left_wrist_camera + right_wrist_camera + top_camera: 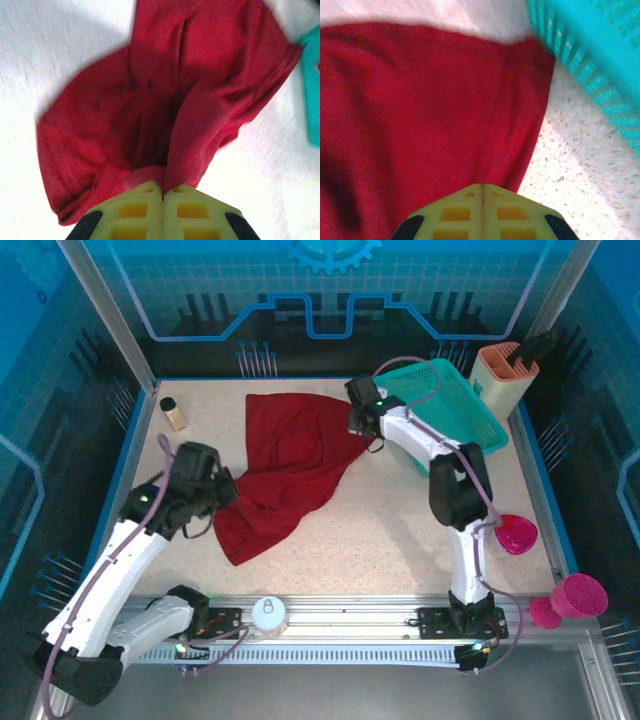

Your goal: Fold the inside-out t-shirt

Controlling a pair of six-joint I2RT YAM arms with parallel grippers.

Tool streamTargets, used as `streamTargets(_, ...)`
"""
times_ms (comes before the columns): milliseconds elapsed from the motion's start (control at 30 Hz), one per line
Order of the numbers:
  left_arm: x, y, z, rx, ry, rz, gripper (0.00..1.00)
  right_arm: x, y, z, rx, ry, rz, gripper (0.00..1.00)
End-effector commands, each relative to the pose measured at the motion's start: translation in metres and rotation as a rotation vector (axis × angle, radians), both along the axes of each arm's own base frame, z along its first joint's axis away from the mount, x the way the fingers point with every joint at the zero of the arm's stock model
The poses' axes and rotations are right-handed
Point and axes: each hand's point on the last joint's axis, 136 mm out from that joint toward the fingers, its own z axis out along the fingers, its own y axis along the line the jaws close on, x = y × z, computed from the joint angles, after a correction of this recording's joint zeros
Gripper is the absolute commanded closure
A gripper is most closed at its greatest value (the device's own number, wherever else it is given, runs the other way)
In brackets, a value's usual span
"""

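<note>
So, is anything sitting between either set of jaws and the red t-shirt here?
Nothing visible does. The left gripper and the right gripper both have their jaws shut directly on the t-shirt cloth. The teal basket stands close beside the right gripper, off to its side, not in between.

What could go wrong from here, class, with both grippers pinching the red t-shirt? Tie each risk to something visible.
1. The right gripper pinches the t-shirt right beside the teal basket; swinging outward could knock it.
2. The left gripper holds a bunched, creased gather, so pulling may lock wrinkles into the fold.
3. The small bottle stands near the cloth's far left corner; dragged cloth could topple it.
</note>
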Motion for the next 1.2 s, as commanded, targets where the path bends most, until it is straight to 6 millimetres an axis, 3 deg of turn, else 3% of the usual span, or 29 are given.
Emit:
streamTargets(0,0.018,0.033,0.06,0.173,-0.162,-0.008,1.0,-0.024,-0.003,0.1,0.058,-0.158,0.027,1.0)
streamTargets(67,0.021,0.046,0.087,0.232,-0.224,0.011,1.0,-0.054,0.007,0.106,0.039,-0.169,0.092,1.0)
streamTargets(133,0.017,0.048,0.106,0.25,-0.276,-0.006,1.0,-0.082,0.027,0.093,0.025,-0.167,0.221,1.0)
streamTargets(167,0.013,0.046,0.107,0.245,-0.285,-0.02,1.0,-0.091,0.036,0.085,0.04,-0.164,0.297,0.88)
streamTargets(233,-0.001,0.041,0.101,0.219,-0.277,-0.06,1.0,-0.095,0.039,0.066,0.065,-0.134,0.382,0.43)
streamTargets(267,-0.009,0.042,0.096,0.211,-0.26,-0.057,1.0,-0.093,0.037,0.059,0.061,-0.113,0.397,0.41)
streamTargets(433,-0.042,0.056,0.063,0.211,-0.186,0.0,1.0,-0.067,0.035,0.0,-0.098,0.062,0.503,0.37)
streamTargets(533,-0.052,0.063,0.051,0.222,-0.169,0.03,1.0,-0.052,0.026,-0.035,-0.159,0.18,0.532,0.35)
streamTargets(633,-0.053,0.064,0.049,0.23,-0.161,0.034,1.0,-0.032,0.011,-0.053,-0.22,0.218,0.546,0.36)
streamTargets(800,-0.047,0.062,0.047,0.238,-0.131,0.021,1.0,-0.013,0.007,-0.071,-0.194,0.259,0.598,0.38)
streamTargets(1033,-0.044,0.065,0.041,0.246,-0.113,0.031,1.0,-0.014,0.026,-0.099,-0.065,0.337,0.683,0.41)
streamTargets(1167,-0.043,0.064,0.039,0.242,-0.106,0.032,1.0,-0.018,0.022,-0.112,-0.073,0.376,0.693,0.45)
